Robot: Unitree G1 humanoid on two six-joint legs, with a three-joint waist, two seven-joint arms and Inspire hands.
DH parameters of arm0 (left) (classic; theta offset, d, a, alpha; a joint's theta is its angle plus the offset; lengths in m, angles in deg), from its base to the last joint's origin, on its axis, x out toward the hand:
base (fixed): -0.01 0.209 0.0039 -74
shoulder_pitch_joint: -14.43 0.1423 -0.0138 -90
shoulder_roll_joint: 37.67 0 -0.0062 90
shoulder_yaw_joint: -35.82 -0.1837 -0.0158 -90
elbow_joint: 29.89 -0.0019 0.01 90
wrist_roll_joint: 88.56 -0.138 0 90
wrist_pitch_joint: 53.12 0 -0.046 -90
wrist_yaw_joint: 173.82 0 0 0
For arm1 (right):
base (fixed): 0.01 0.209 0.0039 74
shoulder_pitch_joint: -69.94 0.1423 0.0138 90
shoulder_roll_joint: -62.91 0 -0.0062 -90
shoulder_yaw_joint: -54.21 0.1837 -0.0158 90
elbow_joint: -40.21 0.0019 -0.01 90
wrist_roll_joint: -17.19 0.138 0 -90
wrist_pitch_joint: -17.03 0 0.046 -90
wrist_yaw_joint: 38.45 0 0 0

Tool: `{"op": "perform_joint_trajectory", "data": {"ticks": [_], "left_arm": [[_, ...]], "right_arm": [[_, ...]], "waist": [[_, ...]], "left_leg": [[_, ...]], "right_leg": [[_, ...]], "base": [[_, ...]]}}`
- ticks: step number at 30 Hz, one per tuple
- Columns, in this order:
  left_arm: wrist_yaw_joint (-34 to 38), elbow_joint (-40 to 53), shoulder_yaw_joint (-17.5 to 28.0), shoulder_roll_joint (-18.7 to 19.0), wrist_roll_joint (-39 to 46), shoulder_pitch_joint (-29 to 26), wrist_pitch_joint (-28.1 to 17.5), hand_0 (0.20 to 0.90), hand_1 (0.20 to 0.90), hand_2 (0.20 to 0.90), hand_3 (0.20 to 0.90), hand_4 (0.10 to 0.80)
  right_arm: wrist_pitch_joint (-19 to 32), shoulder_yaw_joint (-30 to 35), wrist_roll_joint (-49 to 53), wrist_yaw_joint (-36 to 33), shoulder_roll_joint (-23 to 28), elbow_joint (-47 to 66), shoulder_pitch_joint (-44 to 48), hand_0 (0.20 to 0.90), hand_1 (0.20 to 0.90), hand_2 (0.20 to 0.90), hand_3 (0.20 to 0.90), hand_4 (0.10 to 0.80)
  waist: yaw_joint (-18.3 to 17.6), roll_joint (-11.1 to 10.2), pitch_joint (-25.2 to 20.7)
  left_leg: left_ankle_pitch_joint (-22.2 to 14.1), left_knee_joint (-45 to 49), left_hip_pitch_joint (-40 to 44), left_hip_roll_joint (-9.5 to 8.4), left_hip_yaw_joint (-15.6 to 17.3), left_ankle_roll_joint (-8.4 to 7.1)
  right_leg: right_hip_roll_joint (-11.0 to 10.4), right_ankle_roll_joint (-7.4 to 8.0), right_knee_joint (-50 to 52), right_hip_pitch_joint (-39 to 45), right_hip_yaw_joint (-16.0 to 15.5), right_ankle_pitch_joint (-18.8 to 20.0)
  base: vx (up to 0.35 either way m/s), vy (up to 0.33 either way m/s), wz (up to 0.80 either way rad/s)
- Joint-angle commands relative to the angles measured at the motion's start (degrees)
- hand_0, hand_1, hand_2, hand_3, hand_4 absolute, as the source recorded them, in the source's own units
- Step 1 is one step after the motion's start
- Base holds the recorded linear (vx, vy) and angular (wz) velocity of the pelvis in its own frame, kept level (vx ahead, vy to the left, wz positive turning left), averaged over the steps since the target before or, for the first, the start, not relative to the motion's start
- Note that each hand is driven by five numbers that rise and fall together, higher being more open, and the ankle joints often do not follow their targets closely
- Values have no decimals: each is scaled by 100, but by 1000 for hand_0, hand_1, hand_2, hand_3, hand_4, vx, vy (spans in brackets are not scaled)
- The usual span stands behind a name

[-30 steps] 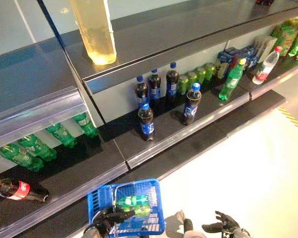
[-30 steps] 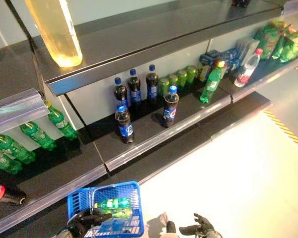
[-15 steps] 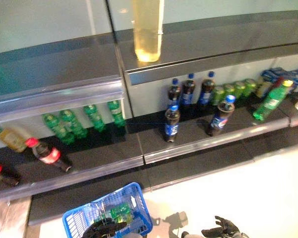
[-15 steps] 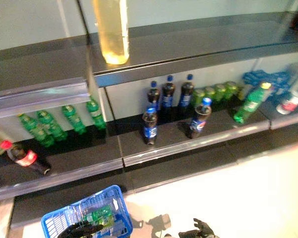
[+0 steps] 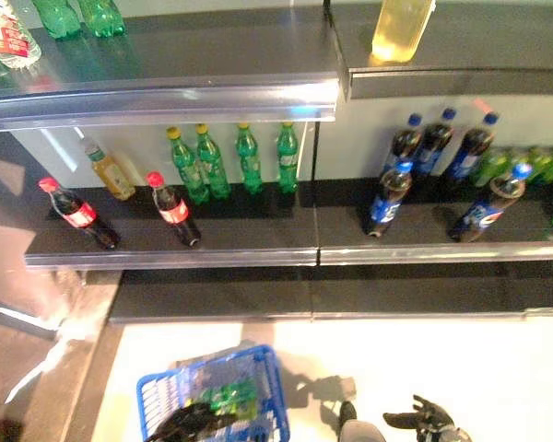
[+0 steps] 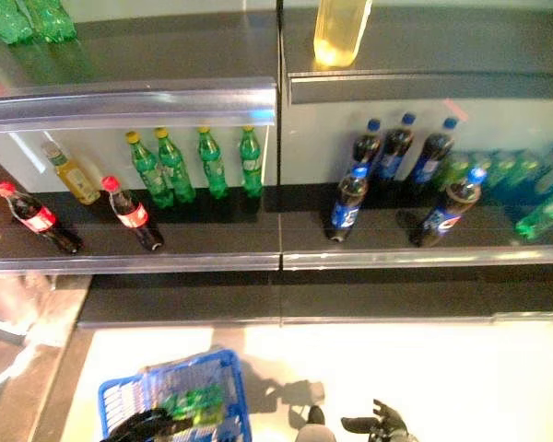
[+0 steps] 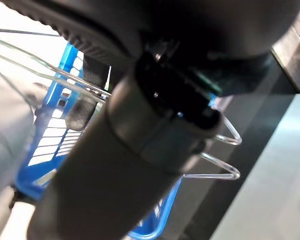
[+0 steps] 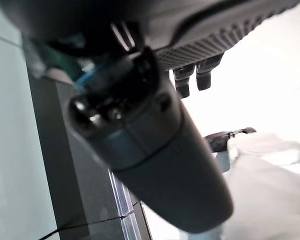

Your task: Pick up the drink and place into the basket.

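Down at the floor in front of the shelving, the left hand (image 5: 192, 422) has its fingers curled round the wire handle (image 7: 217, 150) of the blue basket (image 5: 157, 401), while the right hand (image 5: 424, 421) hangs empty with fingers spread. A green drink bottle (image 5: 226, 398) lies inside the basket, so that part of the task looks done. Over the last second the whole view has swung leftward along the shelves: that is my whole body turning, not the goods moving, and it brings a new bay into sight, which suggests a search for another drink. On the lower shelf (image 5: 212, 249) I count two red-capped cola bottles (image 5: 173, 208), one yellowish bottle (image 5: 106, 170), five green bottles (image 5: 249, 158) and five blue-capped dark bottles (image 5: 387, 193).
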Motion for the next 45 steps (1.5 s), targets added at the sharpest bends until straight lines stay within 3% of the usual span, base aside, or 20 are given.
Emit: {"op": "perform_joint_trajectory", "data": {"ticks": [1,22,31,33,35,36,45], "left_arm": [[-494,525,297,89,179,-289,-609,300,300,300,200,100],[-324,517,412,155,92,-284,-621,300,300,300,200,100],[-73,1017,87,2,424,-703,-684,300,300,300,200,100],[35,1256,-103,-36,772,-1090,-853,300,300,300,200,100],[60,1309,-161,-31,866,-1170,-890,300,300,300,200,100],[110,1427,-246,-18,976,-1263,-904,300,300,300,200,100],[66,1464,-308,99,890,-1085,-898,300,300,300,200,100]], "right_arm": [[140,-26,-143,-33,422,-33,112,900,900,900,900,800],[-48,-41,-230,83,474,-110,50,900,900,900,900,800],[82,-320,12,42,545,132,482,900,900,900,900,800],[264,-576,181,-85,597,328,913,900,900,900,900,800],[333,-632,259,-120,615,379,990,900,900,900,900,800],[437,-678,395,-191,648,506,1073,900,900,900,900,800],[1084,-604,825,-343,719,1251,1161,900,900,900,900,800]], "waist": [[97,187,-277],[126,106,-219],[46,253,507],[17,289,1086],[12,279,1222],[24,253,1417],[136,189,1687]], "left_leg": [[-282,279,-172,20,-74,29],[-273,267,-150,149,52,-10],[65,226,-1090,238,60,-41],[157,894,-1999,268,15,-48],[125,1247,-2275,257,-33,-40],[-36,1934,-2749,222,-137,-33],[-568,3426,-3730,277,-355,-11]], "right_leg": [[-19,44,5,195,-121,40],[-17,103,-205,354,-51,90],[4,46,-37,-803,148,292],[24,-89,503,-1622,240,301],[0,-127,775,-1850,236,264],[-55,-193,1326,-2233,215,113],[-151,-353,2781,-3051,208,-440]], "base": [[26,-24,-4],[27,-4,-1],[-156,5,-12],[-504,14,-18],[-251,-26,-2],[-240,-49,3],[-112,-58,4]]}}
